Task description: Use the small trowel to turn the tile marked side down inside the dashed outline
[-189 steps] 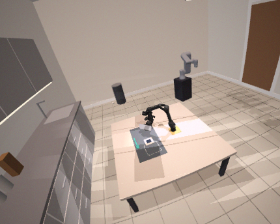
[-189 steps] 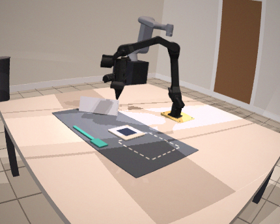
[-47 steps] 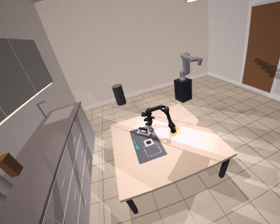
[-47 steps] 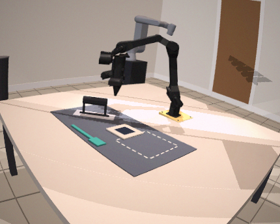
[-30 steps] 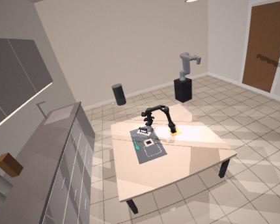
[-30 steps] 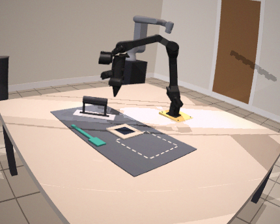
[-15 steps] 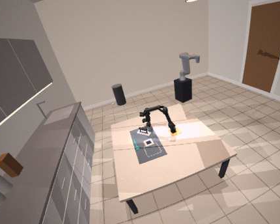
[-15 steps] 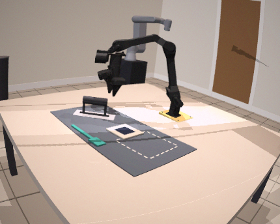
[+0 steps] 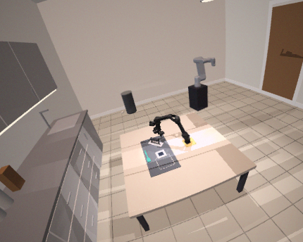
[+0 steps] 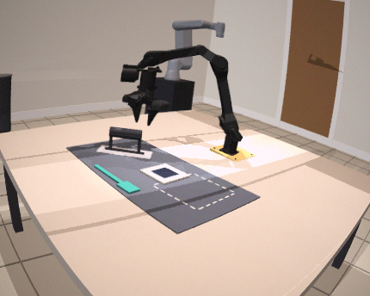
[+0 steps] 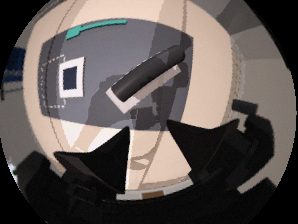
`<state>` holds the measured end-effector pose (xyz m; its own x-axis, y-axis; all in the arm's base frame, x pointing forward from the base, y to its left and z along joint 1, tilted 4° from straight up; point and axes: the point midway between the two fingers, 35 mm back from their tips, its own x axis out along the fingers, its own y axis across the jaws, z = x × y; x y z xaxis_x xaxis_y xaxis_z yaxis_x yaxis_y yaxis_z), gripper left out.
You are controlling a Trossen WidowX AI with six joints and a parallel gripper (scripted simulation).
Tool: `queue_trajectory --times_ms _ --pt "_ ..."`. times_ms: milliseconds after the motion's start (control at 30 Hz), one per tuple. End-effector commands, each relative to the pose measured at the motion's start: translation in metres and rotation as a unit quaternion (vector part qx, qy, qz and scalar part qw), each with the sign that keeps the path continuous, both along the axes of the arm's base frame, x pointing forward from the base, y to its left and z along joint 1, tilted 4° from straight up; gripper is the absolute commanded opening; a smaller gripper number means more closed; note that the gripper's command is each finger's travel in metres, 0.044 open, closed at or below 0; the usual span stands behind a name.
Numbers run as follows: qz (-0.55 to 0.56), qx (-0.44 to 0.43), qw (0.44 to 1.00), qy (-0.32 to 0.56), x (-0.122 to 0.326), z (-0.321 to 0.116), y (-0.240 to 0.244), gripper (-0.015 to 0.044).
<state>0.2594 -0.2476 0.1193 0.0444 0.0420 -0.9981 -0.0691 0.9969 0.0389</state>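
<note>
The trowel (image 9: 155, 141) (image 10: 126, 132) (image 11: 150, 72), with a black bar handle on two posts over a thin pale plate, stands on the dark mat (image 9: 156, 172) (image 10: 177, 219) at its far end. My gripper (image 10: 143, 123) (image 11: 148, 125) is open and empty, fingers pointing down. It hangs above and beside the trowel, not touching it. The white tile (image 9: 161, 153) (image 10: 165, 172) (image 11: 71, 79) lies flat on the mat, its dark square mark facing up. It lies beside the dashed outline (image 10: 198, 209), mostly or wholly outside it.
A flat teal spatula-like tool (image 9: 149, 160) (image 10: 127, 186) (image 11: 74, 32) lies along the mat's long edge, beside the tile. The arm's yellow base plate (image 10: 246, 155) is on the table on the other side of the mat. Another grey arm (image 10: 182, 45) stands beyond the table.
</note>
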Motion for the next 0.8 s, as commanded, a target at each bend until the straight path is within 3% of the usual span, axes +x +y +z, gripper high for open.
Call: queue_trajectory --times_ms 0,367,767 --pt "0.061 -0.003 0.998 -0.001 0.005 0.001 -0.002 0.0270" --pt "0.247 -0.011 0.969 -0.010 0.019 0.006 -0.005 0.0270" --pt "0.440 -0.018 0.898 -0.018 0.035 0.010 -0.007 0.0270"
